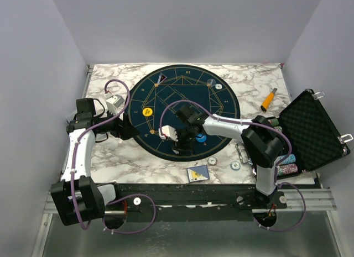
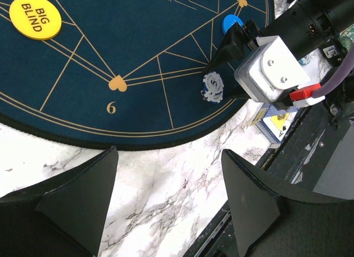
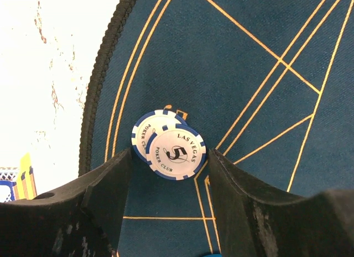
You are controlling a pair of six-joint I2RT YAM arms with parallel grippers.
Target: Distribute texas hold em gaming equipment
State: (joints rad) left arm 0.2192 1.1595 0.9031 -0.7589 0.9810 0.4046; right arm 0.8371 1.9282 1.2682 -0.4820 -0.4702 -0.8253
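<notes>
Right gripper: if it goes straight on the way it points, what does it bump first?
Most likely the two overlapping poker chips, which lie on the blue mat just ahead of the right gripper. Depth is unclear here.

Top view: light is even and diffuse from overhead, shadows are soft, focus is sharp. Right wrist view: the marble worktop (image 3: 44, 74) blows out white from 9 to 11 o'clock. Left wrist view: the left pincer (image 2: 168, 151) fingers (image 2: 72, 196) at 6 o'clock are dark and slightly soft.
</notes>
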